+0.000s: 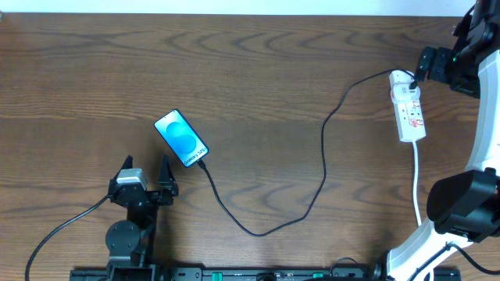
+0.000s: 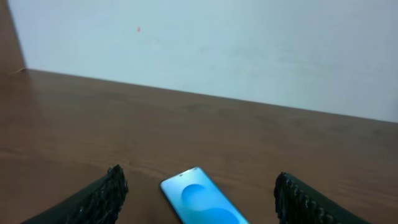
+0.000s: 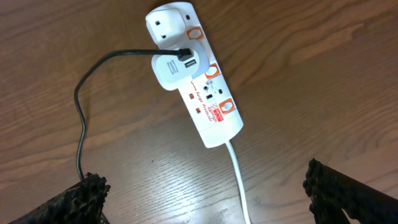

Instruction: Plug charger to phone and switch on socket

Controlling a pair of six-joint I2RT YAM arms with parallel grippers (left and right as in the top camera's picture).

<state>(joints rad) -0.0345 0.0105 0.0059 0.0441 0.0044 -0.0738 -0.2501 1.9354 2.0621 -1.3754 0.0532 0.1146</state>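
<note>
Lying mid-surface (image 1: 258, 70) in the overhead view, the phone (image 1: 181, 138) appears already joined at its lower end to the charger (image 1: 324, 168), whose cable loops across to the socket (image 1: 408, 113). The left claw (image 1: 145, 166) waits just below the phone and the right claw (image 1: 424, 69) is near the socket. From the left wrist, spread fingers (image 2: 106, 193) frame the lit screen, gripping nothing. From the right wrist, wide-open, empty jaws hang over the socket, where the cable enters a white adapter (image 3: 174, 71); seemingly only the switch remains, its state unreadable.
</note>
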